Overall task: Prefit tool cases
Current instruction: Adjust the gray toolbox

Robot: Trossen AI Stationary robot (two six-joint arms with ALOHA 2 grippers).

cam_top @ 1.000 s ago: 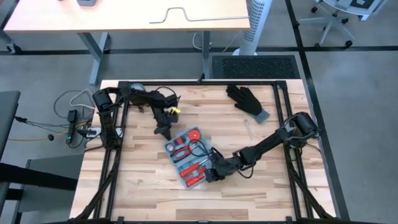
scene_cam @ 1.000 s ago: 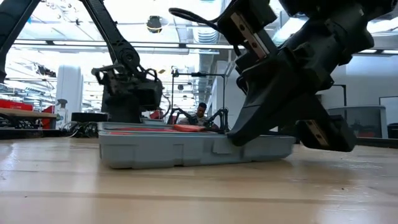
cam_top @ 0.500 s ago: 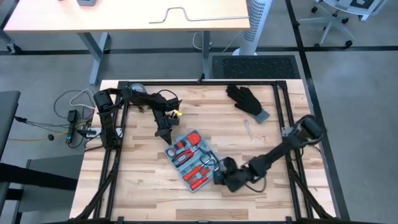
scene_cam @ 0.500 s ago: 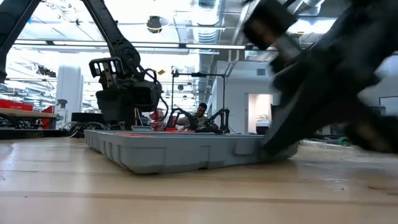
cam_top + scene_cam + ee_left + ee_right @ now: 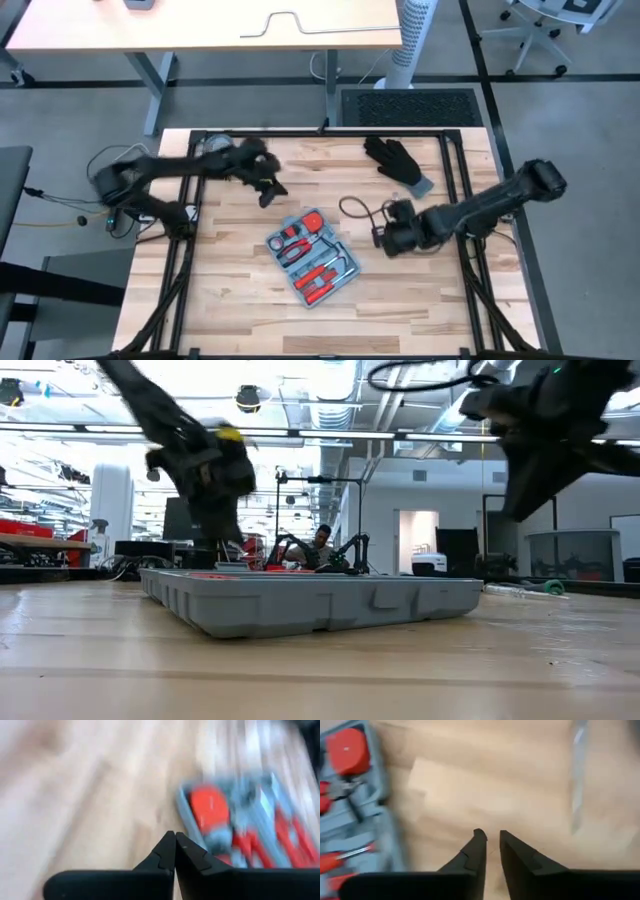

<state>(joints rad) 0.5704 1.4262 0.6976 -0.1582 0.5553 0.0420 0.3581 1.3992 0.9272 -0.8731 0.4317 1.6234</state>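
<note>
At the left of the high view, the left arm reaches in from the table's left edge, and the left gripper (image 5: 268, 191) hangs over bare wood near the back of the table (image 5: 230, 290), up and to the left of the tool case and apart from it. In the left wrist view its fingers (image 5: 167, 851) are pressed together, tip against tip, with nothing between them. The tool case (image 5: 312, 257) lies open and flat on the wood near the middle of the table, turned at an angle to the table's edges, its light-blue tray holding red-handled tools and a round red piece at its back corner. In the low view the case (image 5: 310, 600) rests on the tabletop with neither gripper touching it. To the right of the case, the right gripper (image 5: 383, 238) is moving over bare wood, just beside the case's right side but clear of it. In the right wrist view its fingers (image 5: 475, 851) stand slightly parted with a narrow gap and hold nothing. Farther right and toward the back lies a black glove (image 5: 397, 162), with a small slender metal piece (image 5: 398, 208) on the wood between the glove and the right arm.
</note>
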